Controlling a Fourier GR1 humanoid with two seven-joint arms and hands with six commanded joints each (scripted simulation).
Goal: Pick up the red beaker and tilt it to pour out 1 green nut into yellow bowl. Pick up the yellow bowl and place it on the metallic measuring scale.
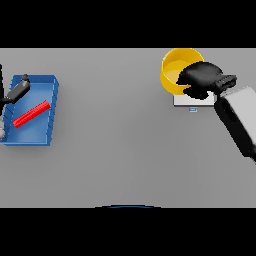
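A: Head view, right side: where was the yellow bowl [175, 70]?

B: At the far right of the grey table [125, 150], sitting on the metallic measuring scale [186, 103], of which only a pale near edge showed beneath it.

A: State of the right hand [200, 77]?

B: It covered the bowl's near right rim, fingers curled over the rim and grasping it. The white and grey forearm entered from the right edge.

A: And the red beaker [31, 114]?

B: Lying tilted on its side inside the blue tray [52, 107] at the far left.

A: Left hand [17, 90]?

B: At the left edge, over the tray's far left corner. Whether its fingers were released or clenched could not be told.
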